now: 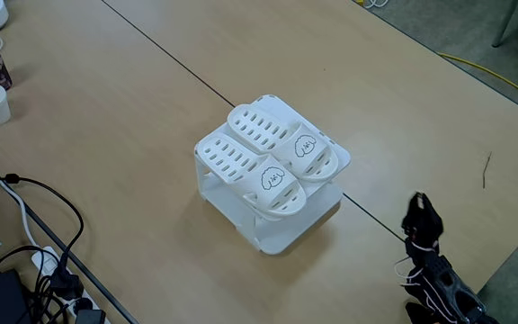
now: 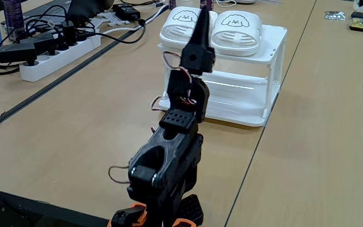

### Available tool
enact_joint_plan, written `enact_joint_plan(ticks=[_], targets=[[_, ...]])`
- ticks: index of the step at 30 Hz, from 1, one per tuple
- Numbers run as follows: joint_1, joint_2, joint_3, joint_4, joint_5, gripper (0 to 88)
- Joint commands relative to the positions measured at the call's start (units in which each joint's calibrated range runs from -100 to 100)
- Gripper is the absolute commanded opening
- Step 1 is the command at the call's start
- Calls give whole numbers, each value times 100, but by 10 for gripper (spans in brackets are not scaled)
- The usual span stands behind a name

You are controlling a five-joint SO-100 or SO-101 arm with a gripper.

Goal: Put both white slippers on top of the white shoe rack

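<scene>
Both white slippers [image 1: 268, 155] sit side by side on the white shoe rack [image 1: 281, 236]; my tool [image 1: 420, 212], pressed together and empty, hangs near the surface's edge.

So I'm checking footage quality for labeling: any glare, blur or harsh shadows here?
In a fixed view from above, light is soft and even, and the white slippers look sharp with faint shadows. In a fixed view behind the arm, the gripper is dark against the white shoe rack; no strong glare.
</scene>
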State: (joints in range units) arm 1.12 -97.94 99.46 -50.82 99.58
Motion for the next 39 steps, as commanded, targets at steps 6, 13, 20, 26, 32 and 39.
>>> enact_joint_plan(ticks=[6, 13, 20, 26, 32, 39], targets=[[-524, -88, 9, -2080, 42, 7], [-655, -88, 9, -3857, 42, 7], [-639, -80, 9, -4875, 42, 7], [-614, -80, 9, -4875, 42, 7], [-614, -80, 9, -4875, 42, 7], [-614, -80, 9, -4875, 42, 7]])
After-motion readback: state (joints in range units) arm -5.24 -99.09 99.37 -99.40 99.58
